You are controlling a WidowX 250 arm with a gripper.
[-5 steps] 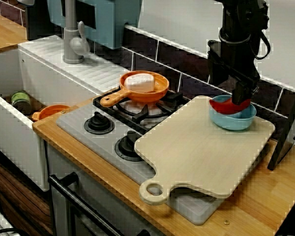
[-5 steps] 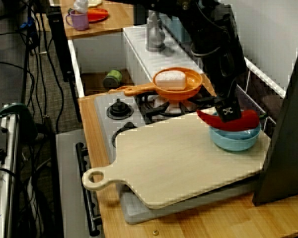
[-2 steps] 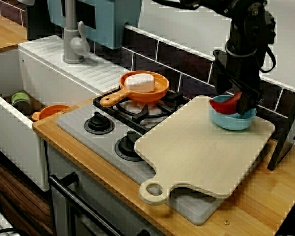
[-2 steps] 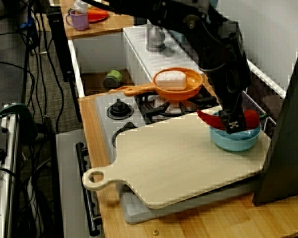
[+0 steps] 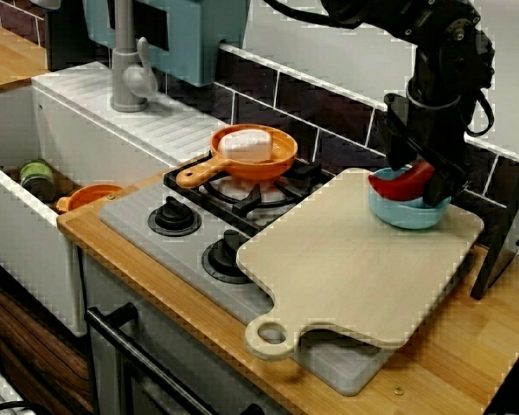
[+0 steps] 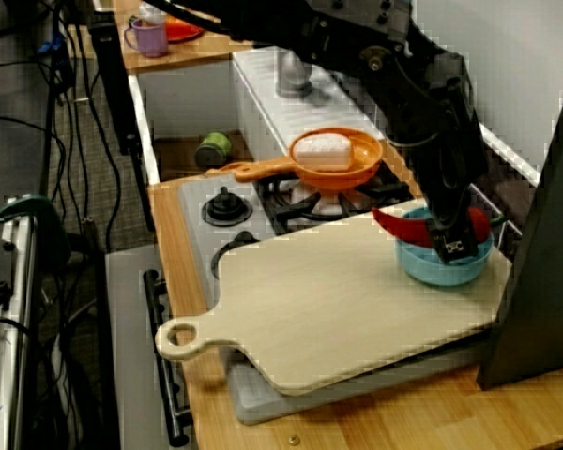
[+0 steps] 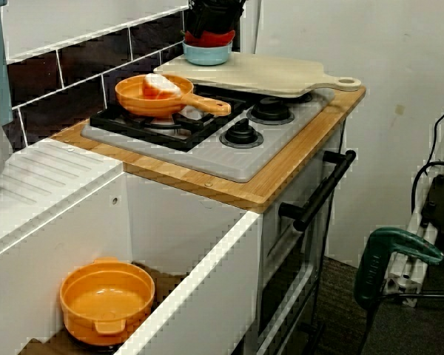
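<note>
- The red pepper [image 5: 396, 181] lies across the top of a blue bowl [image 5: 406, 213], its curved ends sticking out over the rim on both sides in the view from the board end.
- The gripper [image 5: 435, 185] hangs down over the bowl, right at the pepper, and its black fingers cover the middle of it.
- The gripper stands spread open at the pepper and does not pinch it.
- The bowl stands on the far right corner of a pale wooden cutting board [image 5: 346, 259], close to the tiled wall.
- The board lies over the right half of a grey stove [image 5: 138, 216], with its round-holed handle pointing toward the front edge of the wooden counter [image 5: 467, 346].
- On the back left burner sits an orange pan [image 5: 281, 159] with a white block [image 5: 245, 144] in it; its handle points forward and left.
- Left of the stove is a white sink; an orange pot [image 7: 107, 299] and a green can [image 5: 36, 177] sit in it, and a grey faucet [image 5: 128, 69] stands behind it.
</note>
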